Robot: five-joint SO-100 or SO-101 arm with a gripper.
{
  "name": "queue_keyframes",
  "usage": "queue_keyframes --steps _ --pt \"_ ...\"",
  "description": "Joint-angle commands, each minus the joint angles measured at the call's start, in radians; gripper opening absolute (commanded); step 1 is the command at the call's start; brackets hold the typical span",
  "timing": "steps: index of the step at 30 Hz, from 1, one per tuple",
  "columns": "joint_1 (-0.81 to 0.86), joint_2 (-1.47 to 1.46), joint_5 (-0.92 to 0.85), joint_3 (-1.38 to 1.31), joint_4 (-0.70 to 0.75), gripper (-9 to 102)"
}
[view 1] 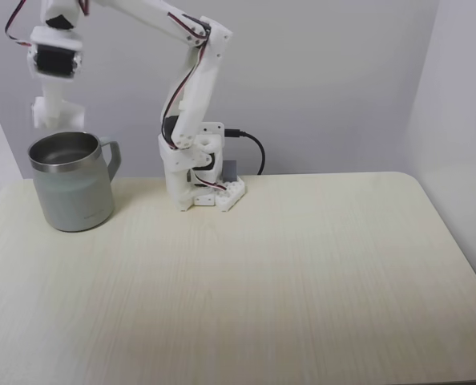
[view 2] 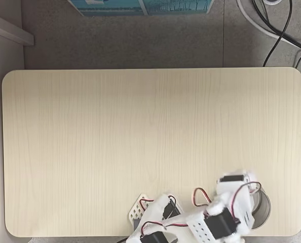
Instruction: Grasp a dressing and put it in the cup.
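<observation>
The cup (view 1: 70, 188) is a pale grey-green metal mug with a shiny rim. It stands at the table's far left in a fixed view, its handle pointing right. My gripper (view 1: 58, 108) hangs just above the cup's mouth. A blurred white lump wider than the fingers sits at its tip and looks like the dressing (view 1: 60, 117), so the gripper appears shut on it. Seen from above in a fixed view, the arm (view 2: 216, 223) covers most of the cup (view 2: 263, 211) at the bottom right edge.
The arm's white base (view 1: 198, 184) stands at the back of the table with a black cable (view 1: 252, 144) behind it. The pale wooden tabletop (view 2: 140, 142) stretches wide around them. Off the table, a blue box (view 2: 140, 6) and cables (view 2: 279, 25) lie on the floor.
</observation>
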Motion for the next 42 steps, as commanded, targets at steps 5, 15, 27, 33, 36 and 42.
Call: queue_keyframes --steps 5,15,27,33,36,42 --pt "0.14 0.038 -0.169 -0.072 0.015 -2" --pt "0.193 0.067 -0.222 -0.064 0.002 24" --pt "0.163 0.087 -0.173 -0.058 -0.017 24" --pt "0.158 0.115 -0.133 -0.075 -0.069 23" --pt "0.152 0.127 -0.112 -0.074 -0.084 23" --pt "0.149 0.137 -0.104 -0.077 -0.104 23"
